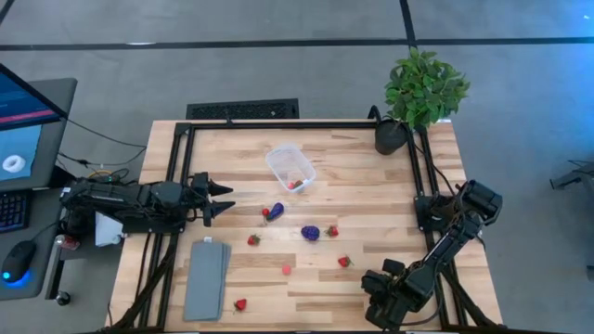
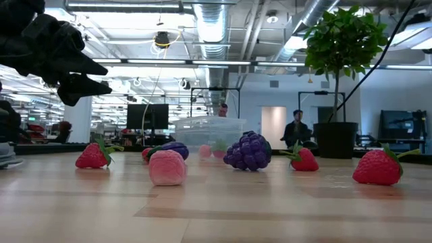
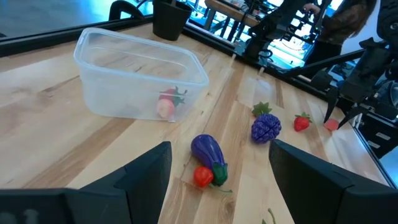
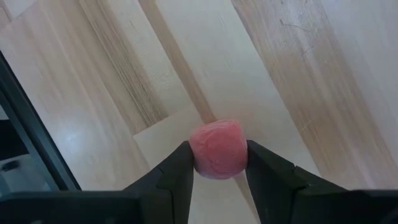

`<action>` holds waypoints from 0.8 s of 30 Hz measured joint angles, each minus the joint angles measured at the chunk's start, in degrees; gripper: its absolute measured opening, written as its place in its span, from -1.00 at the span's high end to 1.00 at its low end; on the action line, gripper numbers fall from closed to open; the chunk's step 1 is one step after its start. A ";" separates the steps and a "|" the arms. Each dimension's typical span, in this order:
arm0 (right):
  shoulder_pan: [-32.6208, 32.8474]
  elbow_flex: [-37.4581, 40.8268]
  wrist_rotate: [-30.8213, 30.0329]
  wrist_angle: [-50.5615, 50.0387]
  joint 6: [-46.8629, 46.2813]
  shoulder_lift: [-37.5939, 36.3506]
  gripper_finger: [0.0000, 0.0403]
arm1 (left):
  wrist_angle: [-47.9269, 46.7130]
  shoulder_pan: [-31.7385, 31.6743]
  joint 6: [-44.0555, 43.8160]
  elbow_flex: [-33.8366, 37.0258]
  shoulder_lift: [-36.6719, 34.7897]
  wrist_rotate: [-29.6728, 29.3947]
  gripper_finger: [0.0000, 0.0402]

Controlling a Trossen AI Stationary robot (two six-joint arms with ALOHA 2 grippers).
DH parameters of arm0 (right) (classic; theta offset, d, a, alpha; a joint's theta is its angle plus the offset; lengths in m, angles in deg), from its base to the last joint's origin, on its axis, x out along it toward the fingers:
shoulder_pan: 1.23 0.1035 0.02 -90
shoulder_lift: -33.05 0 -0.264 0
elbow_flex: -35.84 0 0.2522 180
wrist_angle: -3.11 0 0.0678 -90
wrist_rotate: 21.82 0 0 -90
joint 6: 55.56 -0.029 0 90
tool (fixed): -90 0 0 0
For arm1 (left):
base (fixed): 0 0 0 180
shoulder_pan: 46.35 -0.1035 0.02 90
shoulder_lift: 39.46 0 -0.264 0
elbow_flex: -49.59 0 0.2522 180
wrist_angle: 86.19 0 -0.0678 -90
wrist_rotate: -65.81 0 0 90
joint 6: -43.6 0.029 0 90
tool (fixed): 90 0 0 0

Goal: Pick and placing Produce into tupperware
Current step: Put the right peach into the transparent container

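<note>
The clear tupperware (image 1: 290, 167) stands at the table's far middle, with a strawberry and a pink piece (image 3: 166, 102) inside. Loose produce lies on the wood: a purple eggplant (image 1: 276, 211), a grape cluster (image 1: 310, 232), several strawberries (image 1: 344, 262) and a pink piece (image 1: 287, 270). My right gripper (image 4: 217, 167) points down near the table's near right corner and is shut on another pink piece (image 4: 216, 148). In the high view the arm hides that piece. My left gripper (image 1: 223, 199) hovers open at the table's left, pointing toward the eggplant and touching nothing. My right gripper pinches the small pink piece by two opposite sides (image 4: 198, 155) between its fingertips. The fingers come from above, pointing steeply down. The piece sits only at their free ends (image 3: 331, 124); whether it rests on the wood or hangs just above it, I cannot tell.
A flat grey slab (image 1: 206, 278) lies at the near left. A potted plant (image 1: 392, 136) stands at the far right corner. Black frame rails (image 1: 306, 123) run along the far, left and right edges. A monitor and a mouse sit off the table's left.
</note>
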 joint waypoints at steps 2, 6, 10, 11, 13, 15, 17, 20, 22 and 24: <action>0.00 0.00 0.00 0.00 0.00 0.00 0.21 | 0.00 -0.01 0.00 0.00 0.00 0.00 -0.30; -0.09 0.00 0.00 0.02 -0.34 0.00 0.22 | 0.00 -0.02 0.00 0.00 0.00 0.00 -0.30; -0.21 0.01 -0.40 0.90 -0.49 -0.10 0.21 | 0.00 -0.02 0.00 0.00 -0.01 0.00 -0.30; -0.40 0.00 -0.48 1.21 -0.52 -0.13 0.21 | 0.00 -0.02 0.00 0.00 -0.01 0.00 -0.30; -0.62 0.00 -0.48 1.94 -0.52 -0.17 0.22 | 0.00 -0.01 0.00 0.00 -0.02 0.00 -0.30; -0.96 0.00 -0.85 2.32 -0.49 -0.55 0.23 | 0.00 0.00 0.00 0.00 0.00 0.00 -0.30; -1.54 0.00 -0.93 2.80 -0.48 -0.63 0.24 | 0.00 -0.02 0.00 0.00 0.00 0.00 -0.30; -2.23 0.02 -1.71 2.79 -0.44 -1.23 0.24 | 0.00 -0.02 0.00 0.00 0.00 -0.12 -0.30; -2.78 0.01 -2.92 3.25 -0.27 -1.83 0.23 | 0.00 -0.02 0.00 0.00 -0.02 -0.13 -0.30; -3.55 0.02 -4.20 3.57 0.56 -2.79 0.23 | 0.00 -0.02 0.00 0.02 -0.02 -0.19 -0.30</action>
